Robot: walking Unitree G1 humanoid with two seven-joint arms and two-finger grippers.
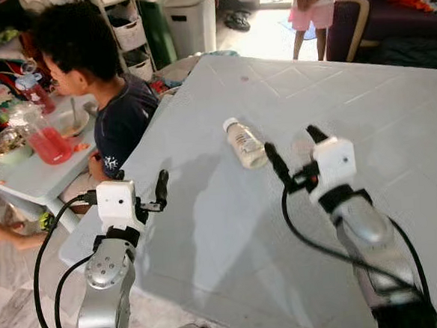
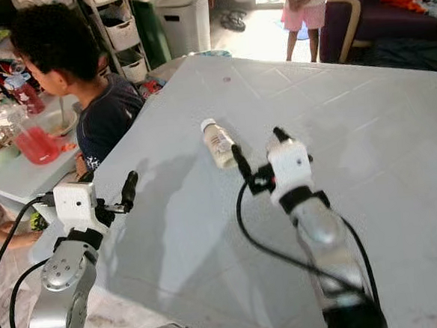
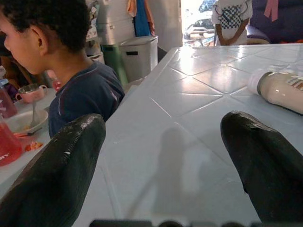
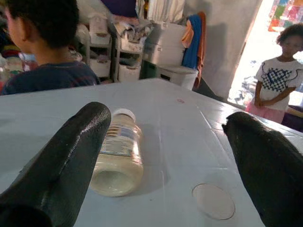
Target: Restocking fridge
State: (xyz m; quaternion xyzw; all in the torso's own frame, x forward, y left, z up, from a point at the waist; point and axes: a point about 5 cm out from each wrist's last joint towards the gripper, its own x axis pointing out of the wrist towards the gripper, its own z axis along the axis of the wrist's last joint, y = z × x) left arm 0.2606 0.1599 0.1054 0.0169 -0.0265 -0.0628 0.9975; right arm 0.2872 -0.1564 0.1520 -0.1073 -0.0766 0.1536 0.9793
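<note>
White bottle (image 1: 245, 142) lying on table (image 1: 365, 109), centre frame. Right gripper (image 1: 293, 153) spread wide just beside it; left gripper (image 1: 159, 192) open, lower left. Approach step judged; next: straddle bottle, then close.

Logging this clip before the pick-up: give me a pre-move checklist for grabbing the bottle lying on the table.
1. Small cream plastic bottle with white cap lying on its side on the pale blue tiled table: ok.
2. Right claw open: ok.
3. Bottle between the right claw's fingers: not ok, beside one finger.
4. Left claw open, apart from the bottle: ok.
5. Seated person off the table's edge, clear of the bottle: ok.
</note>
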